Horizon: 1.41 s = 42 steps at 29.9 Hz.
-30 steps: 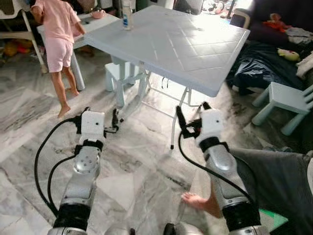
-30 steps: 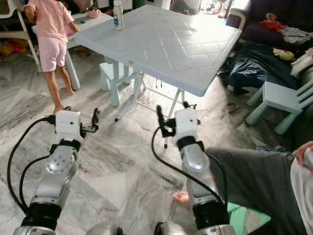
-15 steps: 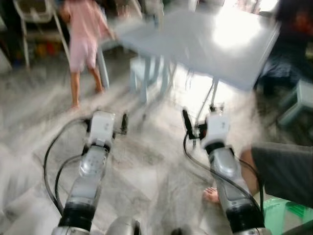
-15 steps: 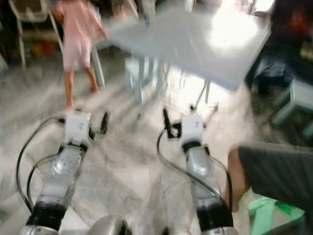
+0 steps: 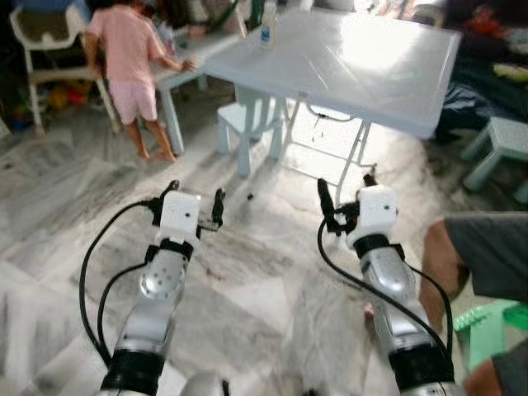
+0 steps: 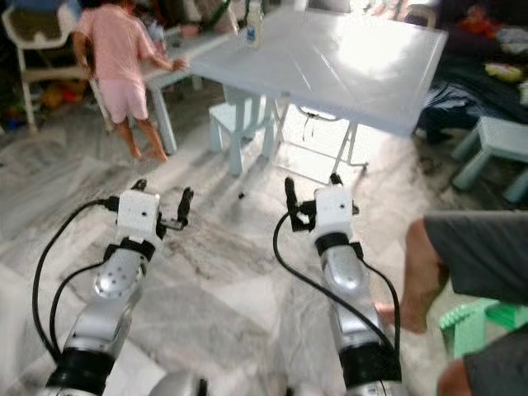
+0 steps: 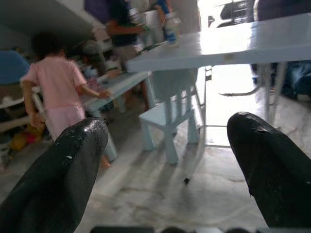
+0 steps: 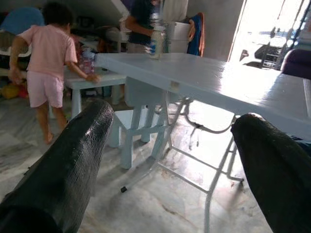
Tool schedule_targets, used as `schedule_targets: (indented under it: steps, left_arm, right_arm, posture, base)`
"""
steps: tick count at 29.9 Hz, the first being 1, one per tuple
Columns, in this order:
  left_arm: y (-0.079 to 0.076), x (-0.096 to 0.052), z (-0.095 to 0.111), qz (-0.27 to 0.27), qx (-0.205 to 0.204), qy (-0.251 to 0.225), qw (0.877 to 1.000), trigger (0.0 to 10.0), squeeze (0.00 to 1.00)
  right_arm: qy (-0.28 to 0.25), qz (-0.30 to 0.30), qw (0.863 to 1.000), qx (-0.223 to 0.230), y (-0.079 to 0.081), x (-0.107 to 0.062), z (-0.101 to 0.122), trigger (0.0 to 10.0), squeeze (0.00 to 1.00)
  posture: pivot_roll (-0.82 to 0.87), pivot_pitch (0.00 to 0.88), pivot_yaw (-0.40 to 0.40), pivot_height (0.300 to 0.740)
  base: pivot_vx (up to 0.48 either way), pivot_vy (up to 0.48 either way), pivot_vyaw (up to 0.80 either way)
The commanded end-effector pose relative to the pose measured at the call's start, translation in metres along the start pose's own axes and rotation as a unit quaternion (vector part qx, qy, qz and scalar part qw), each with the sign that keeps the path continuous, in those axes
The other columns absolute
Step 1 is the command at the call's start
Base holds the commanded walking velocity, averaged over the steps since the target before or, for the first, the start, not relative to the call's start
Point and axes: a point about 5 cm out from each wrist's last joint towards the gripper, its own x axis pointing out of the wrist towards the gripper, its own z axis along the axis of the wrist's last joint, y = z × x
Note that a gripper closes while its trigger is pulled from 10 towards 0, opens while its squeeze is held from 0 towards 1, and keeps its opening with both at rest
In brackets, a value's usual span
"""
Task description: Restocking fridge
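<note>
Marble floor (image 5: 247,289) before a white table (image 5: 388,58), a bottle (image 5: 268,23) at its far corner. Both grippers, left (image 5: 195,216) and right (image 5: 346,216), are held forward, jaws open, empty. Approach is judged underway; the bottle must be reached next.

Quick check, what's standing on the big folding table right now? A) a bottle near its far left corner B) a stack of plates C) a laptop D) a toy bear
A: a bottle stands near the far left corner of the table; the rest of the top is bare, and both claws, left and right, are open over the floor, well short of it.
</note>
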Motion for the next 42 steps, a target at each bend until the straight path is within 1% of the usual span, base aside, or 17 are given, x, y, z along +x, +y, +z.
schedule_targets:
  steps: [1,4,7,8,12,19,20,26,31,35,42]
  left_arm:
    - [0.010,-0.004,-0.003,0.015,0.007,0.009,1.000,10.0,0.00]
    - [0.011,-0.007,-0.009,0.028,-0.009,0.020,0.999,10.0,0.00]
    - [0.009,-0.009,-0.006,0.025,-0.012,0.006,1.000,10.0,0.00]
    - [0.007,-0.010,-0.004,0.015,-0.016,-0.002,1.000,10.0,0.00]
    - [0.003,-0.011,-0.003,0.004,-0.024,-0.006,1.000,10.0,0.00]
    - [-0.007,-0.010,-0.001,-0.006,-0.033,-0.009,0.999,10.0,0.00]
    - [-0.008,-0.010,-0.001,-0.006,-0.035,-0.009,0.999,10.0,0.00]
    - [-0.004,-0.009,-0.002,-0.002,-0.032,-0.011,0.999,10.0,0.00]
    - [-0.001,-0.008,-0.002,0.002,-0.025,-0.010,1.000,10.0,0.00]
    - [-0.003,-0.008,-0.002,0.003,-0.023,-0.010,1.000,10.0,0.00]
    - [-0.006,-0.009,-0.004,0.000,-0.024,-0.007,1.000,10.0,0.00]
  right_arm:
    - [-0.018,0.010,1.000,0.002,0.005,0.006,0.010,10.0,0.00]
    - [-0.014,0.012,1.000,0.000,0.005,0.005,0.008,10.0,0.00]
    - [-0.018,0.015,1.000,0.004,0.007,0.006,0.009,10.0,0.00]
    - [-0.023,0.018,1.000,0.001,0.007,0.006,0.011,10.0,0.00]
    - [-0.027,0.022,0.999,-0.006,0.008,0.006,0.012,10.0,0.00]
    - [-0.031,0.033,0.999,-0.010,0.010,0.001,0.012,10.0,0.00]
    - [-0.029,0.029,0.999,-0.004,0.009,0.000,0.011,10.0,0.00]
    - [-0.030,0.026,0.999,-0.002,0.008,0.000,0.010,10.0,0.00]
    - [-0.037,0.037,0.999,-0.013,0.008,0.001,0.013,10.0,0.00]
    - [-0.039,0.043,0.998,-0.013,0.011,0.000,0.014,10.0,0.00]
    - [-0.040,0.045,0.998,-0.012,0.012,-0.001,0.014,10.0,0.00]
  posture:
    - [0.14,0.064,-0.003,0.740]
    - [0.13,0.057,-0.004,0.740]
    - [0.12,0.048,-0.003,0.740]
    - [0.12,0.046,-0.001,0.740]
    - [0.11,0.038,0.004,0.740]
    - [0.10,0.018,0.000,0.740]
    - [0.10,0.014,-0.002,0.740]
    - [0.10,0.011,-0.004,0.740]
    - [0.10,0.012,-0.007,0.740]
    - [0.10,0.013,-0.008,0.740]
    - [0.09,0.013,-0.006,0.740]
  base:
    - [0.000,0.480,0.00]
    - [0.000,0.480,0.00]
    - [0.000,0.000,0.00]
    - [0.000,0.000,0.00]
    - [0.159,0.000,0.00]
    - [0.453,0.000,0.00]
    - [0.480,0.000,0.00]
    - [0.480,0.000,0.00]
    - [0.480,0.000,0.00]
    - [0.480,0.000,0.80]
    - [0.480,0.000,0.80]
